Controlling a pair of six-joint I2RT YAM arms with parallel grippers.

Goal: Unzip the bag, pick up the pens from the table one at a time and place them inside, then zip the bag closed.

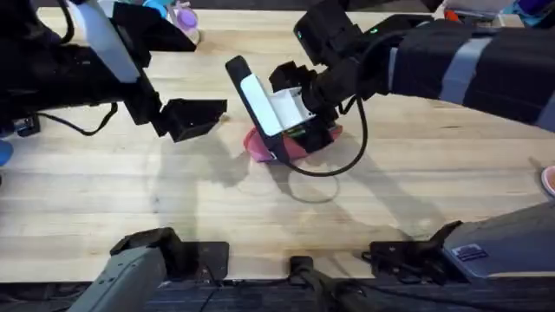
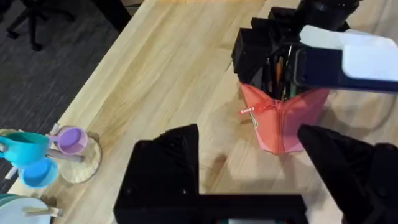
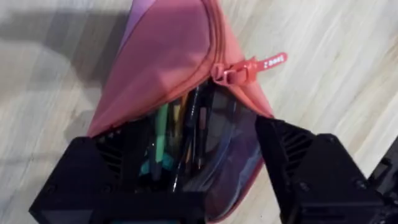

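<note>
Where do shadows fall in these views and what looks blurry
Overhead: soft arm shadows lie on the table beside the bag. Left wrist: the near fingers are blurred. Right wrist: the pens sit in shade inside the bag's opening.

The pens (image 3: 180,137) lie in the bag (image 1: 290,146) at mid-table (image 1: 173,199), under the right end effector (image 1: 299,121).

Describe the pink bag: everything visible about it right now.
The bag is a soft pink fabric pouch lying on the wooden table near its middle. Its zipper is partly open: the pull sits partway along, sticking out sideways. Several pens show inside the open end. The right gripper has its fingers spread at that opening, one on each side. The left gripper hovers open nearby, apart from it.
</note>
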